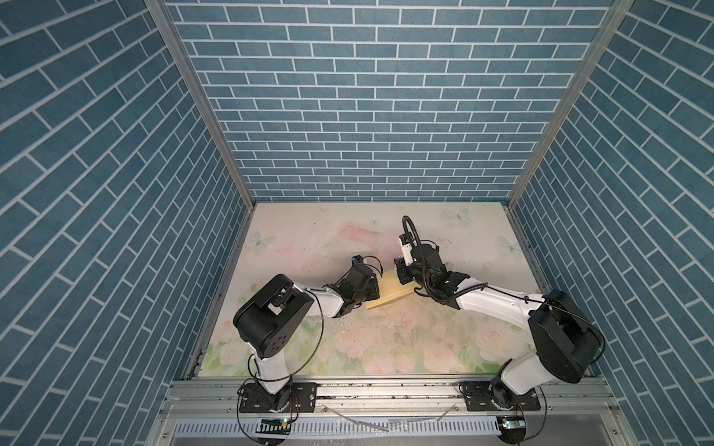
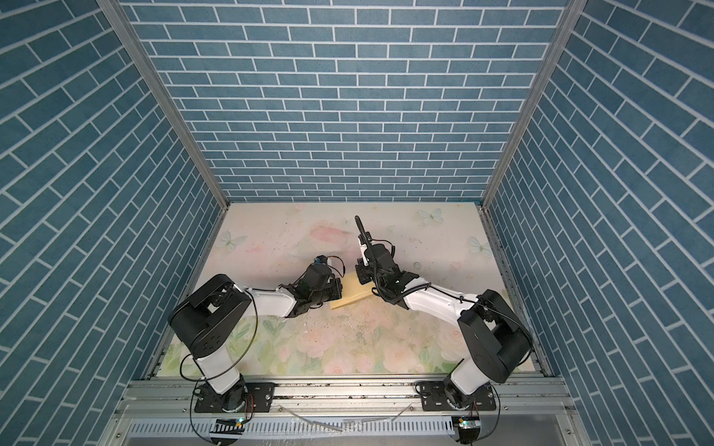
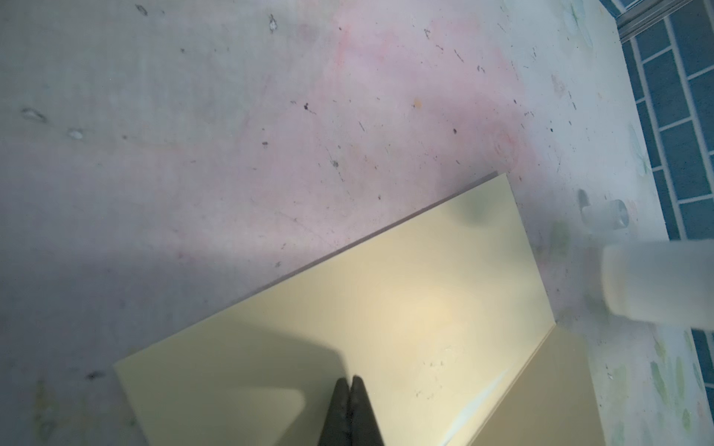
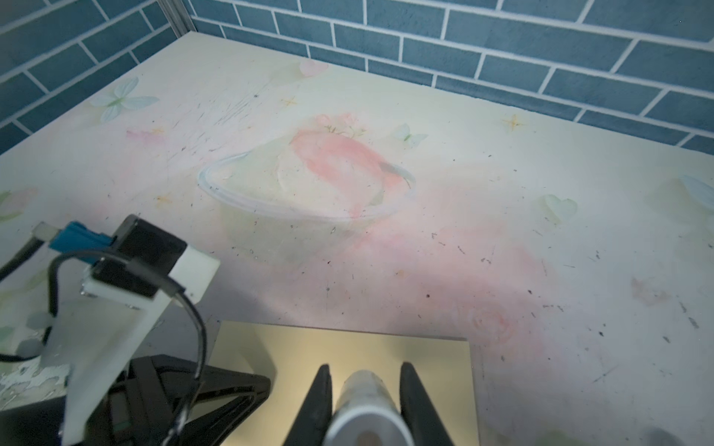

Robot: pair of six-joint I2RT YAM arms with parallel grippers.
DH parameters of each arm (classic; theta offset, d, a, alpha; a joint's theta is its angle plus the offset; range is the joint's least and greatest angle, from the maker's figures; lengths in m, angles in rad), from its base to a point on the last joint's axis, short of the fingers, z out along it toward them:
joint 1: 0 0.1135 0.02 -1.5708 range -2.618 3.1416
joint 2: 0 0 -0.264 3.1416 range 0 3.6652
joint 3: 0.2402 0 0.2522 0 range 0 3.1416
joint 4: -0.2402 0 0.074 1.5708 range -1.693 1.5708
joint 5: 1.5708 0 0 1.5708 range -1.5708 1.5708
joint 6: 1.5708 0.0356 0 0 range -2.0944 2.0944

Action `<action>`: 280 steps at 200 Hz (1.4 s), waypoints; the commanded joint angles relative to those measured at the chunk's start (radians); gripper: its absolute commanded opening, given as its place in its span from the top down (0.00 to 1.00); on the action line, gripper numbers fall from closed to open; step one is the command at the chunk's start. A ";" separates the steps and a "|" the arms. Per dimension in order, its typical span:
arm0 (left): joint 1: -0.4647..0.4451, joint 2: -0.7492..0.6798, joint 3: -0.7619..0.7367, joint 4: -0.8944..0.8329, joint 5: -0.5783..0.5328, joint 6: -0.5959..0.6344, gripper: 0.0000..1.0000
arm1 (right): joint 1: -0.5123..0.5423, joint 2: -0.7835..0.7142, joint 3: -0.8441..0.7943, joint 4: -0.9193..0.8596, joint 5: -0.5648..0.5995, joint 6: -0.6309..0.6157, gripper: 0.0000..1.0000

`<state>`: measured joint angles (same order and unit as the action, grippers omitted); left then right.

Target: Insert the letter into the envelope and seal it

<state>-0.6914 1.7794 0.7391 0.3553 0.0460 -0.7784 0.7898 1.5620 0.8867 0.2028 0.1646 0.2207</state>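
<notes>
The yellow envelope (image 1: 390, 295) (image 2: 353, 295) lies flat on the floral table between the two arms. In the left wrist view the envelope (image 3: 386, 309) shows one plain face, and a darker flap (image 3: 541, 394) joins it along a crease. My left gripper (image 3: 349, 380) is shut with nothing between its fingers, its tips over the envelope's near part. My right gripper (image 4: 365, 367) hangs over the envelope (image 4: 347, 343) and is shut on a white tube (image 4: 363, 397), one finger on each side. That tube (image 3: 657, 282) shows blurred beside the envelope's far corner. The letter is hidden.
Blue brick walls (image 1: 367, 116) close in the table on three sides. A metal rail (image 1: 386, 390) with both arm bases runs along the front. The left arm's wrist camera mount (image 4: 127, 278) stands close beside my right gripper.
</notes>
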 commanded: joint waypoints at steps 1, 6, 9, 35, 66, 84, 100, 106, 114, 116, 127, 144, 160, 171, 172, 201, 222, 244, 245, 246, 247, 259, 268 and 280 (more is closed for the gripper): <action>0.007 0.025 -0.064 -0.116 -0.040 -0.007 1.00 | 0.019 0.030 0.003 0.025 -0.013 0.040 1.00; 0.007 0.025 -0.068 -0.111 -0.040 -0.011 1.00 | 0.022 0.037 0.004 0.028 -0.015 0.043 1.00; 0.007 0.025 -0.070 -0.107 -0.041 -0.011 1.00 | 0.024 0.040 0.006 0.029 -0.016 0.044 1.00; 0.007 0.031 -0.070 -0.100 -0.036 -0.015 1.00 | 0.043 0.070 0.016 0.030 -0.020 0.051 1.00; 0.007 0.032 -0.072 -0.095 -0.036 -0.016 1.00 | 0.060 0.097 0.029 0.030 -0.020 0.051 1.00; 0.007 0.032 -0.073 -0.093 -0.037 -0.018 1.00 | 0.067 0.113 0.036 0.035 -0.021 0.052 1.00; 0.007 0.033 -0.073 -0.092 -0.036 -0.018 1.00 | 0.074 0.128 0.044 0.039 -0.024 0.054 1.00; 0.007 0.033 -0.073 -0.092 -0.035 -0.018 1.00 | 0.077 0.133 0.047 0.041 -0.025 0.055 1.00; 0.007 0.035 -0.073 -0.091 -0.034 -0.019 1.00 | 0.079 0.139 0.052 0.041 -0.027 0.055 1.00; 0.007 0.034 -0.073 -0.091 -0.034 -0.019 1.00 | 0.079 0.141 0.052 0.041 -0.028 0.057 1.00; 0.007 0.037 -0.073 -0.088 -0.034 -0.018 1.00 | 0.085 0.151 0.059 0.045 -0.031 0.058 1.00; 0.007 0.039 -0.073 -0.086 -0.031 -0.020 1.00 | 0.089 0.161 0.067 0.053 -0.035 0.062 1.00; 0.007 0.043 -0.073 -0.083 -0.029 -0.021 1.00 | 0.093 0.168 0.073 0.059 -0.039 0.068 1.00; 0.007 0.045 -0.075 -0.079 -0.028 -0.021 1.00 | 0.095 0.174 0.075 0.062 -0.041 0.069 1.00; 0.007 0.046 -0.075 -0.079 -0.028 -0.022 1.00 | 0.096 0.174 0.075 0.062 -0.041 0.069 1.00; 0.007 0.052 -0.076 -0.072 -0.024 -0.025 1.00 | 0.099 0.192 0.082 0.066 -0.043 0.069 1.00; 0.007 0.054 -0.076 -0.070 -0.023 -0.024 1.00 | 0.101 0.201 0.084 0.052 -0.026 0.048 1.00; 0.007 0.055 -0.080 -0.069 -0.022 -0.024 1.00 | 0.100 0.204 0.083 0.011 0.017 0.011 1.00; 0.007 0.055 -0.081 -0.069 -0.022 -0.024 1.00 | 0.101 0.204 0.083 0.010 0.019 0.009 1.00; 0.007 0.055 -0.081 -0.068 -0.023 -0.024 1.00 | 0.100 0.204 0.083 0.008 0.021 0.008 1.00; 0.007 0.055 -0.081 -0.067 -0.023 -0.025 1.00 | 0.101 0.204 0.084 0.006 0.023 0.006 1.00; 0.007 0.057 -0.081 -0.068 -0.024 -0.025 1.00 | 0.101 0.202 0.080 -0.012 0.041 -0.008 1.00; 0.007 0.057 -0.082 -0.067 -0.024 -0.027 1.00 | 0.099 0.201 0.077 -0.021 0.057 -0.019 1.00; 0.007 0.058 -0.083 -0.069 -0.024 -0.026 1.00 | 0.098 0.201 0.075 -0.030 0.077 -0.025 1.00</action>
<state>-0.6914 1.7798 0.7002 0.4309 0.0452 -0.8013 0.8837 1.7435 0.9348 0.2195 0.1818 0.2276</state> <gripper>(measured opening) 0.044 0.263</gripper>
